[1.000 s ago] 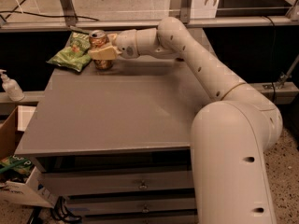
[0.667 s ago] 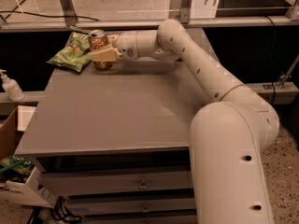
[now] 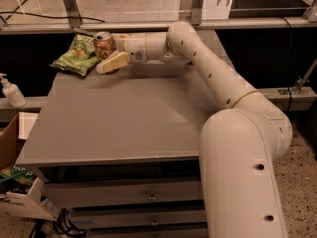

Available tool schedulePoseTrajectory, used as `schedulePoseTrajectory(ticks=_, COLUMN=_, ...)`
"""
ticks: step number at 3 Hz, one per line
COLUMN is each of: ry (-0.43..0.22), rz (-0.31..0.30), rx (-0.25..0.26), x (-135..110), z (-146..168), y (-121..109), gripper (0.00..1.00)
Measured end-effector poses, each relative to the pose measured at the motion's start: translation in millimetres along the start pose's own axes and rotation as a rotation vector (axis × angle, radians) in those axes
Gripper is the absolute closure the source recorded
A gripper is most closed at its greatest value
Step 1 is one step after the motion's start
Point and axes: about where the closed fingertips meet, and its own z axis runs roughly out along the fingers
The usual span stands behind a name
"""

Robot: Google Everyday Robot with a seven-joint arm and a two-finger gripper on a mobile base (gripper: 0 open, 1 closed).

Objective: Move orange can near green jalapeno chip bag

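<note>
The arm reaches across the tabletop to its far left corner, where the bag lies flat and crinkled. The can stands upright just beside the bag's right edge, loose in the open tool, with one cream finger across its lower front. The carry looks done, with the can already next to the bag. What is left, by my reading, is to draw back without tipping the can or dragging the bag. The can's base rests on the tabletop. The speckled floor lies to the right, and a metal rail crosses behind. The grey tabletop sits over drawers. A cardboard box stands low at the left, and a pump bottle sits on a ledge above it.
</note>
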Motion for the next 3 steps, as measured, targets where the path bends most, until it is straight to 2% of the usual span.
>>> schedulePoseTrajectory(ticks=1, ry=-0.015, rz=-0.036, rx=0.000, x=-11, z=-20, y=1, gripper=0.00)
schedulePoseTrajectory(ticks=2, ry=-0.020, rz=-0.081, rx=0.034, x=-23, z=-66, y=5, gripper=0.00)
schedulePoseTrajectory(ticks=3, ry=-0.009, rz=-0.135, rx=0.108, x=-33, z=-128, y=18, gripper=0.00)
